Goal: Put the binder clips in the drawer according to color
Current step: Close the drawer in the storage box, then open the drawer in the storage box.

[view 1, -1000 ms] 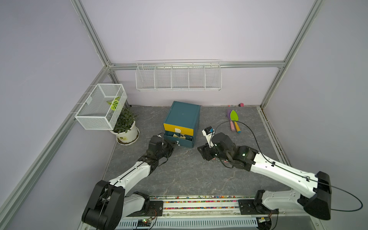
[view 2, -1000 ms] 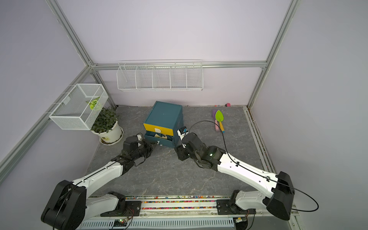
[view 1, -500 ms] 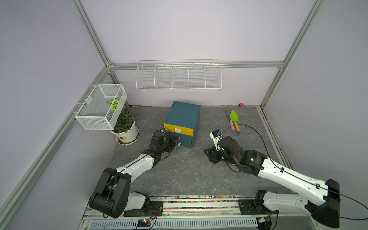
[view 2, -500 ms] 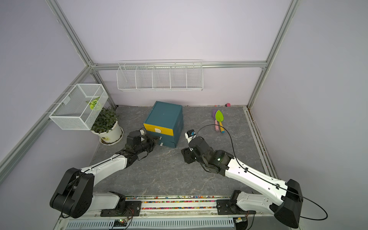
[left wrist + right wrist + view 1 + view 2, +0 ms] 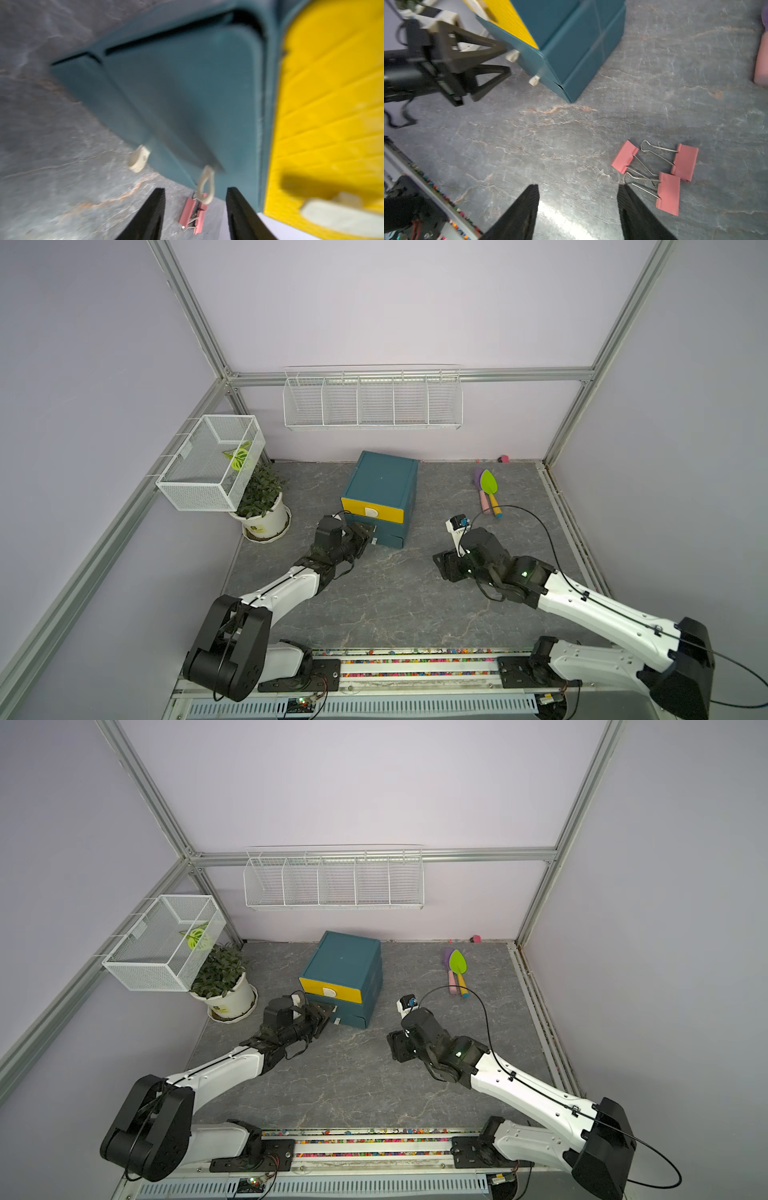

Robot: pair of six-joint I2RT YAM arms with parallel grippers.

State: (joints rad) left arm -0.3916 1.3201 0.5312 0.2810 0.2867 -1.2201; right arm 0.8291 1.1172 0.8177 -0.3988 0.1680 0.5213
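Note:
The teal drawer cabinet (image 5: 380, 493) stands mid-table with all three drawers pushed in, the yellow front (image 5: 332, 104) on top. My left gripper (image 5: 365, 537) is open right at the middle drawer's white handle tab (image 5: 205, 185), which sits just ahead between the spread fingers (image 5: 158, 207) without being gripped. Three pink binder clips (image 5: 668, 193) lie together on the floor beside my right gripper (image 5: 578, 193), which hangs open and empty, its fingers well above the clips. In both top views the right arm (image 5: 440, 1048) hides the clips.
A potted plant (image 5: 262, 506) under a white wire basket (image 5: 212, 464) stands at the left. A wire rack (image 5: 372, 400) hangs on the back wall. Toy shovels (image 5: 488, 489) lie at the back right. A rail (image 5: 415, 659) runs along the front edge.
The middle drawer, pulled out a second ago, has been pushed in by the left gripper, whose jaws have now opened. The right arm has drawn back from the cabinet toward the right.

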